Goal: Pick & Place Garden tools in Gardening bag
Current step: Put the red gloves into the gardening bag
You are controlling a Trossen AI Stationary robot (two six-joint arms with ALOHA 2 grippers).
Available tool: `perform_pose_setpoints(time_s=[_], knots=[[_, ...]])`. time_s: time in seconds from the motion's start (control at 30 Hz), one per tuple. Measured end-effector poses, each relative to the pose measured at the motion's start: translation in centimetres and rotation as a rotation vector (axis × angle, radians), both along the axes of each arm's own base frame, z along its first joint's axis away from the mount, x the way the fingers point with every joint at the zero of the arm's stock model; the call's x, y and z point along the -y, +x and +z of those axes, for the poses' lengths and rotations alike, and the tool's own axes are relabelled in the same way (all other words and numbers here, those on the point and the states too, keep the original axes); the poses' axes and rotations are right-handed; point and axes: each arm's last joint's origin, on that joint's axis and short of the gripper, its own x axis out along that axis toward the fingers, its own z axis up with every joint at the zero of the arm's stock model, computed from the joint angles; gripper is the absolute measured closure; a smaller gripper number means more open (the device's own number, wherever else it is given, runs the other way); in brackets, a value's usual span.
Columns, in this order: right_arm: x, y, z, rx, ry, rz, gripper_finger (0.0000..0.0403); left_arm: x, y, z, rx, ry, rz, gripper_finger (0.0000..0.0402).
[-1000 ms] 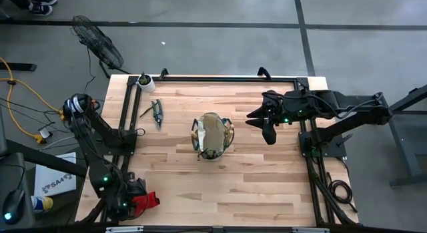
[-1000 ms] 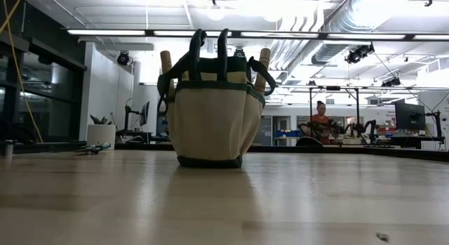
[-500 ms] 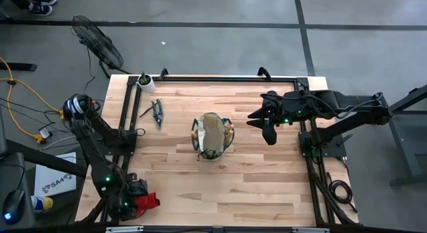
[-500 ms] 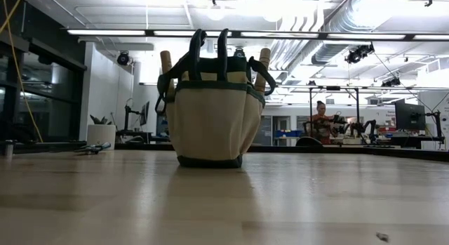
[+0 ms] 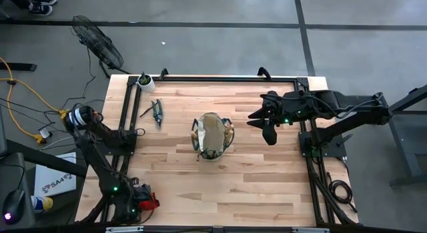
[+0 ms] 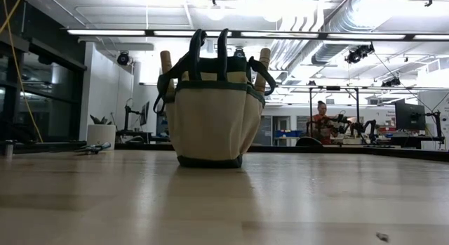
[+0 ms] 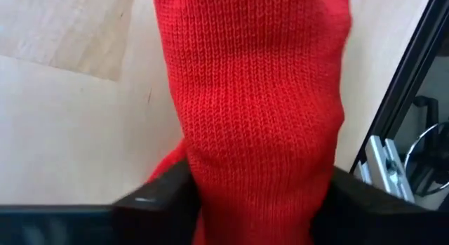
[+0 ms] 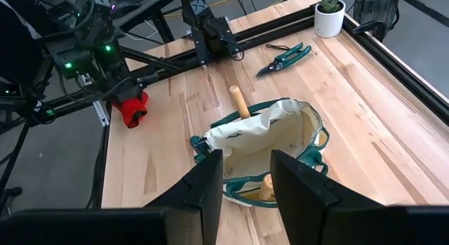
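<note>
Light wooden table (image 5: 253,173): work surface, framed by dark rails.

Tan canvas gardening bag with dark green trim and loop handles (image 5: 212,136): stands upright near the table's middle. Two round wooden tool handles (image 6: 166,62) rise from its side pockets, so part of the stowing looks done.

Right gripper (image 5: 267,123): hovers over the table, apart from the bag on its right side. Its jaws are parted and hold nothing in the right wrist view; this arm appears to be waiting.

Left gripper (image 5: 137,205): low at the table's near-left corner. Its jaws straddle the glove on both sides; whether they are actually pinching it I cannot tell.

Red knitted glove (image 7: 259,111): lies at the near-left corner, well apart from the bag. Judged to be the item in hand now; not yet lifted, as far as can be seen.

Dark-green-handled pruning shears (image 5: 157,111): lying on the far-left part of the table, near the small white pot holding a plant (image 5: 145,81). Still to be bagged.

Outstanding, by my reading: glove, then shears.
</note>
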Motion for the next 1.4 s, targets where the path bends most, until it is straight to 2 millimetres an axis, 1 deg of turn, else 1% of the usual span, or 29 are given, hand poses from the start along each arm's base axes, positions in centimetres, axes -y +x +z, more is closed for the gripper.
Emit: perform_pose_setpoints(time_s=[0.13,0.2,0.3,0.43,0.53,0.63,0.77,0.97,1.1,1.17,1.3,1.4], knots=[[0.0,0.0,0.0,0.0,0.0,0.0,0.0292,-0.1,0.9,0.2,-0.007,-0.018,0.026,0.0312],[0.0,0.0,0.0,0.0,0.0,-0.001,0.0292,-0.2,1.6,0.4,-0.006,-0.028,0.042,0.0356],[0.0,0.0,0.0,0.0,0.0,-0.001,0.0292,-0.6,2.9,0.8,0.009,-0.035,0.051,0.0354],[0.0,0.0,0.0,0.0,-0.001,-0.001,0.0292,-1.2,5.1,1.7,0.059,-0.044,0.034,0.0354],[0.0,0.0,0.0,0.0,0.0,0.0,0.0292,-2.4,7.0,2.7,0.094,-0.022,0.015,0.0354],[0.0,0.0,0.0,0.0,-0.001,0.0,0.0292,-4.1,8.8,4.1,0.11,0.02,0.003,0.0354],[0.0,0.0,0.0,-0.004,-0.001,0.0,0.0292,-6.7,10.9,6.9,0.138,0.061,-0.002,0.0354],[0.0,0.0,0.0,-0.007,-0.018,0.023,0.0292,-10.5,13.6,11.2,0.21,0.187,-0.02,0.0354],[-0.1,0.0,0.0,-0.009,-0.031,0.048,0.0292,-12.9,15.4,13.8,0.304,0.255,-0.067,0.0354],[-0.1,0.0,-0.1,-0.01,-0.031,0.053,0.0292,-14.2,16.1,15.0,0.337,0.284,-0.077,0.0354],[-0.1,0.0,-0.1,-0.012,-0.045,0.065,0.0292,-16.8,17.1,18.3,0.414,0.331,-0.075,0.0354],[-0.1,0.0,-0.1,-0.013,-0.048,0.087,0.0292,-18.8,17.6,20.7,0.479,0.43,-0.075,0.0354]])
